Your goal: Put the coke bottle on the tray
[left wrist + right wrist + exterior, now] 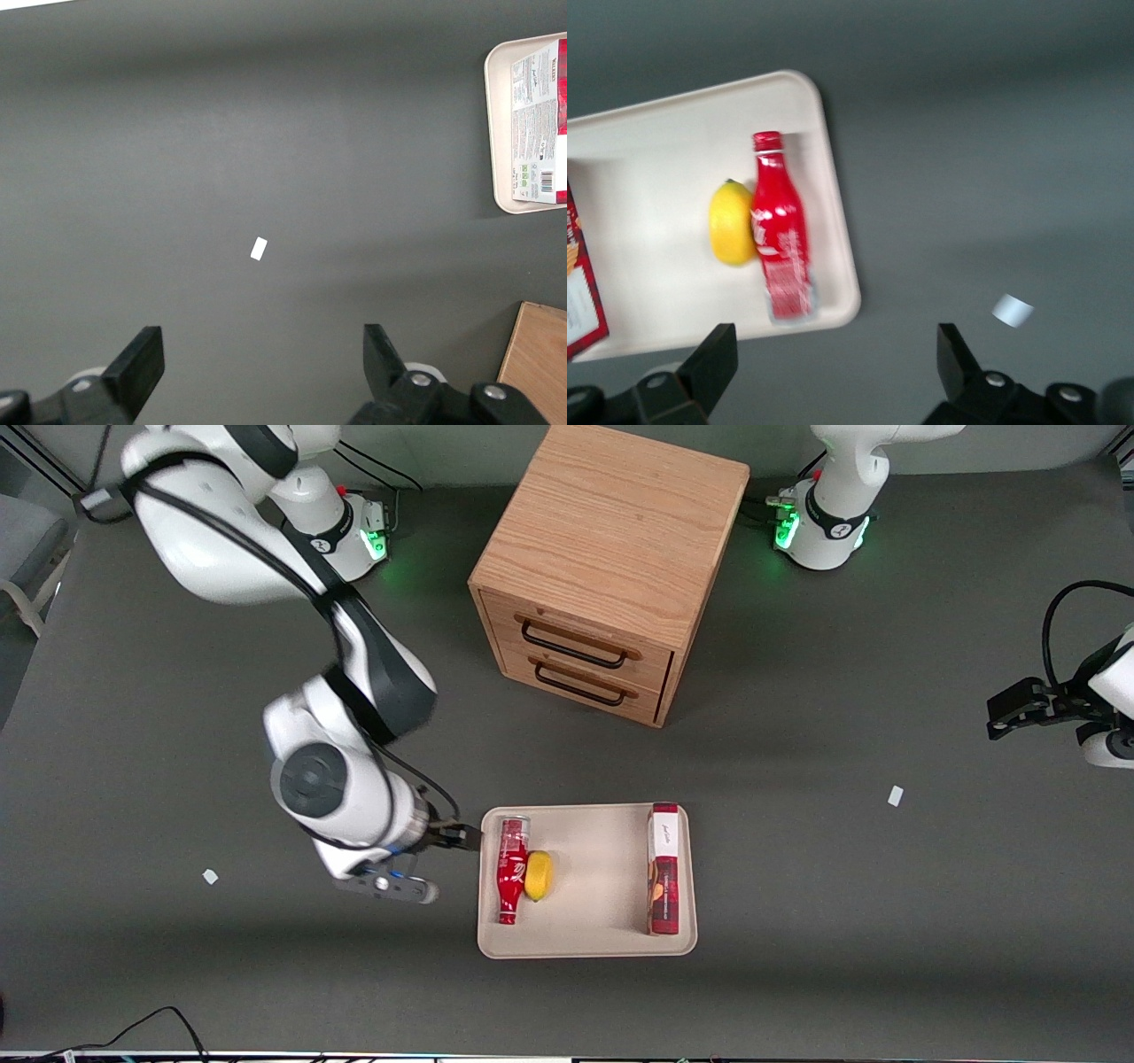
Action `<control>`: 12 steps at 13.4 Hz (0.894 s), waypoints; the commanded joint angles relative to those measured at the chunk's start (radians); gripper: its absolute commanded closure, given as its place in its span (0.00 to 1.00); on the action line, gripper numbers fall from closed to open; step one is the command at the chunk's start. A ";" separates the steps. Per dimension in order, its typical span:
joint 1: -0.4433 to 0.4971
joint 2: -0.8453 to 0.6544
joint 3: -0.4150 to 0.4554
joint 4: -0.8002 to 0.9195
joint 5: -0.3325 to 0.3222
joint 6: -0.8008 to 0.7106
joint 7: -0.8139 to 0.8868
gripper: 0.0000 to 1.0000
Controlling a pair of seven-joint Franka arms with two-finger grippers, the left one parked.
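The red coke bottle (511, 870) lies on its side in the beige tray (594, 943), along the tray's edge toward the working arm, its cap pointing toward the front camera. It touches a yellow lemon (538, 875). In the right wrist view the bottle (780, 232) lies in the tray (664, 133) beside the lemon (731, 223). My gripper (456, 838) is open and empty, above the table just outside the tray's edge, apart from the bottle. Its fingers (713, 359) stand wide apart, the gripper (837, 363) over bare table.
A red-and-white box (663, 868) lies in the tray at the edge toward the parked arm, also in the left wrist view (538, 124). A wooden drawer cabinet (602, 567) stands farther from the front camera. Small white scraps (210, 876) (896, 795) lie on the grey table.
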 commanded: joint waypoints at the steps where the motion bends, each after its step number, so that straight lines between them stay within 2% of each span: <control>1: -0.046 -0.219 -0.028 -0.052 -0.008 -0.166 -0.006 0.00; 2: -0.047 -0.279 -0.059 -0.051 0.001 -0.235 -0.017 0.00; 4: -0.064 -0.397 -0.135 -0.057 0.111 -0.371 -0.137 0.00; 6: -0.062 -0.509 -0.249 -0.125 0.180 -0.435 -0.185 0.00; 8: -0.064 -0.670 -0.313 -0.318 0.200 -0.412 -0.260 0.00; 10: -0.062 -0.846 -0.355 -0.585 0.217 -0.267 -0.282 0.00; 12: -0.062 -0.939 -0.364 -0.730 0.236 -0.173 -0.285 0.00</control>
